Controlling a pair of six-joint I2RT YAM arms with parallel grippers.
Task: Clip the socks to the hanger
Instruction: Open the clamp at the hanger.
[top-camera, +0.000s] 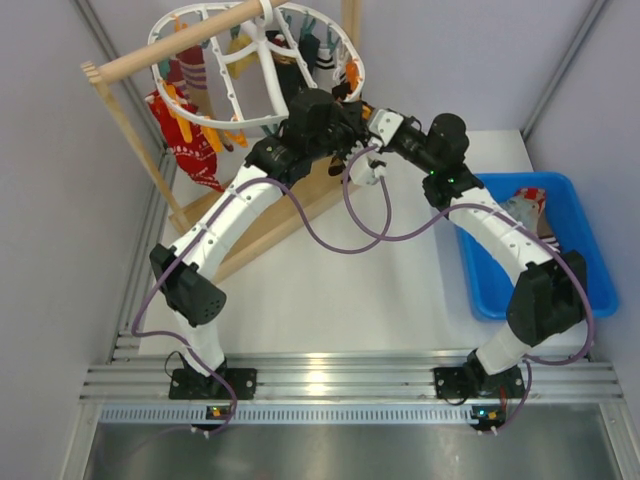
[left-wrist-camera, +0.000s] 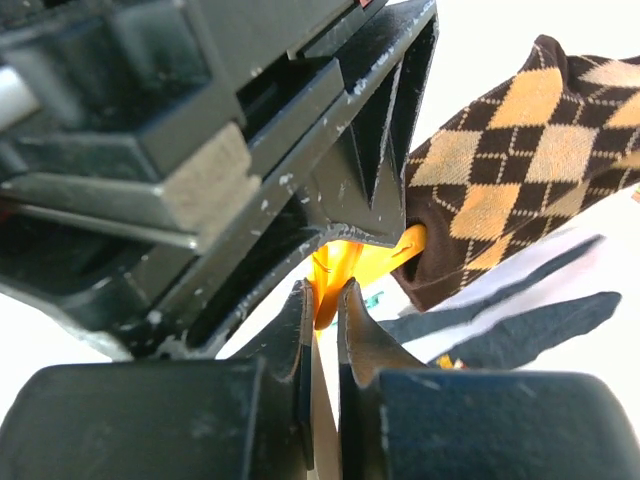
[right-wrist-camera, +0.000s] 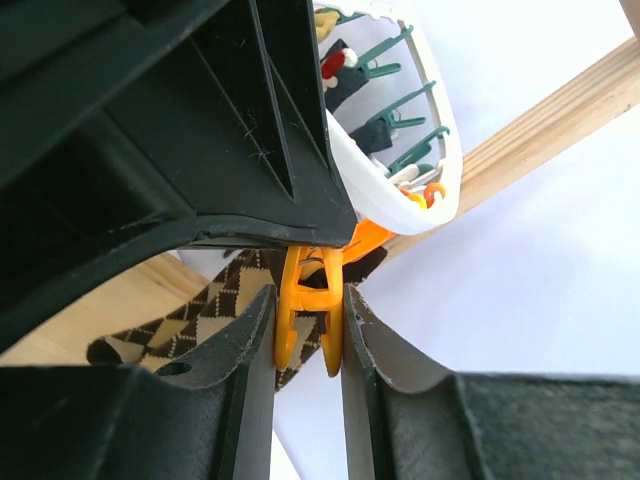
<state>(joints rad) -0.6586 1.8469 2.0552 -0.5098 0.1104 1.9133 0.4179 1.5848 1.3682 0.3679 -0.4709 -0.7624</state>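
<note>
From above, the left arm (top-camera: 235, 215) and right arm (top-camera: 490, 225) both reach up to the near right rim of the hanger (top-camera: 160, 62), which hangs from the wooden rack (top-camera: 130, 125). Several socks are already clipped on, including a red one (top-camera: 195, 160). More lie in the blue bin (top-camera: 560, 180).

At the left wrist, the left gripper (left-wrist-camera: 322, 310) is pressed almost together on a thin orange clip (left-wrist-camera: 360, 265). The argyle sock (left-wrist-camera: 520, 150) hangs just beyond it, its edge at the clip.

At the right wrist, the right gripper (right-wrist-camera: 310, 320) pinches the orange clip under the hanger's rim, with the argyle sock behind.
</note>
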